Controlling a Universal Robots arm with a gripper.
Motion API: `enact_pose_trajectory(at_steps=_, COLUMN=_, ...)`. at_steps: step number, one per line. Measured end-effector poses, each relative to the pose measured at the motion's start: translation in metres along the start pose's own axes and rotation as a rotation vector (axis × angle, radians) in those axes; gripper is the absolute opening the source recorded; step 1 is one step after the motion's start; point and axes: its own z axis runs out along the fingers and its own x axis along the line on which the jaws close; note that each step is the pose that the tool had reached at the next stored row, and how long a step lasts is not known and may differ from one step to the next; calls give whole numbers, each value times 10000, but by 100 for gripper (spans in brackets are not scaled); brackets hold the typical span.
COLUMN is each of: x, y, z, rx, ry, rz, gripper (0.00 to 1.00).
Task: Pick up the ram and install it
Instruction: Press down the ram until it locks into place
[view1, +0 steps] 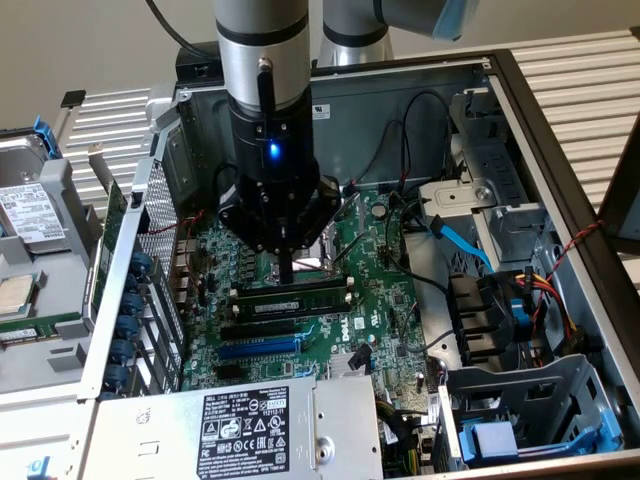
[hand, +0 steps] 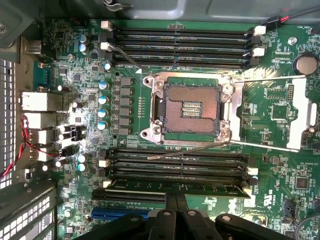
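The ram (view1: 300, 297), a long dark-green stick, sits along a black memory slot on the green motherboard (view1: 390, 300) inside the open computer case. In the wrist view the ram (hand: 210, 189) lies in the slot of its bank farthest from the processor socket (hand: 192, 107). My gripper (view1: 287, 275) hangs straight down over the stick's middle. Its fingers (hand: 170, 215) are pressed together, with nothing between them. Their tips meet the ram's upper edge.
Several vacant memory slots (hand: 175, 160) run beside the ram, and more (hand: 180, 47) lie across the socket. A blue expansion slot (view1: 255, 348) and a grey power supply (view1: 250, 420) are close by. Cables (view1: 460, 240) and a drive cage (view1: 530, 400) fill the exterior view's right.
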Motion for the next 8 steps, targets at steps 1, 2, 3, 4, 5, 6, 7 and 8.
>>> enact_pose_trajectory(at_steps=1, x=-1, y=0, z=0, rx=-1, ry=-40, rz=42, gripper=11)
enact_pose_trajectory(at_steps=2, x=-3, y=0, z=1, rx=-2, ry=-78, rz=73, gripper=11)
enact_pose_trajectory(at_steps=3, x=-6, y=0, z=1, rx=-3, ry=-104, rz=99, gripper=11)
enact_pose_trajectory(at_steps=4, x=-8, y=0, z=1, rx=-3, ry=-109, rz=117, gripper=11)
enact_pose_trajectory(at_steps=5, x=-8, y=0, z=0, rx=-3, ry=-109, rz=123, gripper=11)
enact_pose_trajectory(at_steps=6, x=-8, y=0, z=0, rx=-2, ry=-109, rz=123, gripper=11)
enact_pose_trajectory(at_steps=7, x=-8, y=0, z=1, rx=-3, ry=-110, rz=124, gripper=11)
enact_pose_trajectory(at_steps=8, x=-8, y=0, z=0, rx=-2, ry=-109, rz=123, gripper=11)
